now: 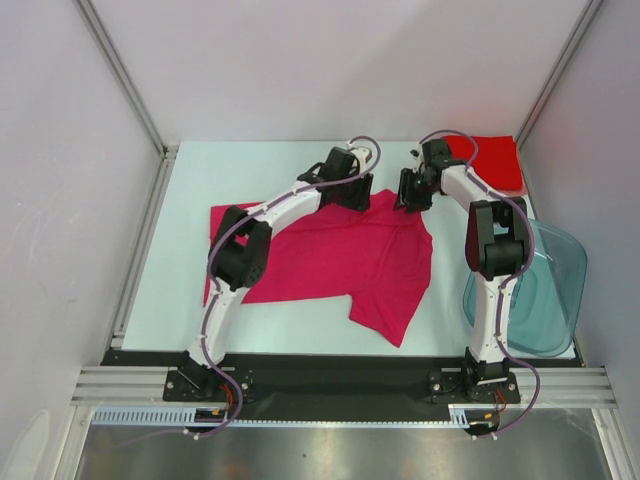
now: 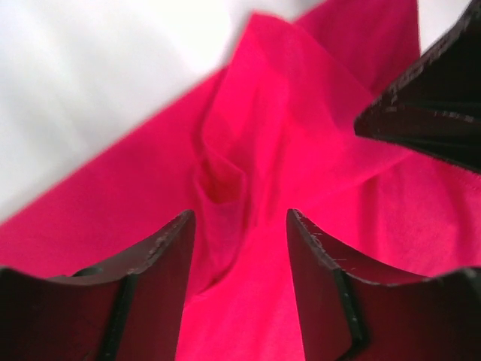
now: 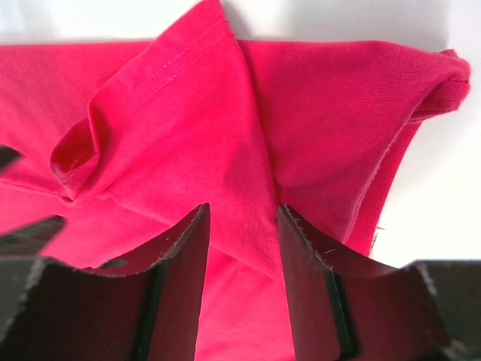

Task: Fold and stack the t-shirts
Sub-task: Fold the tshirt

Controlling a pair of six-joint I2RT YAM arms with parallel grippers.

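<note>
view from above: a pink shirt (image 1: pixel 340 260) lies spread across the middle of a white table (image 1: pixel 185 230), front down or up cannot be told, one sleeve pointing to the near edge. both arms reach over it to its far edge. the left gripper (image 1: pixel 356 196) is at the far middle of the shirt and the right gripper (image 1: pixel 410 196) is just beside it, at the shirt's far right corner. only this view shows the red shirt (image 1: pixel 492 160), a flat folded square in the far right corner of the table, apart from the pink one and partly hidden by the right arm. only this view shows the blue-grey tub (image 1: pixel 560 300) at the right edge too, cut off in part by the right arm; what is in it cannot be made out. from above, neither gripper's fingers can be told apart. the wrist views show them. left wrist view: the two dark fingers (image 2: pixel 161 256) stand spread, with a raised, puckered ridge of pink cloth running into the gap between them; a dark finger of the right gripper juts in at the upper right, blurred. right wrist view: its fingers (image 3: pixel 180 248) are spread too, with a tented fold of pink cloth between them, a stitched hem (image 3: pixel 173 60) running up from it; part of the left gripper shows at the left edge. whether any pad presses the cloth is hard to tell. both wrist views show only cloth and a strip of table.
</note>
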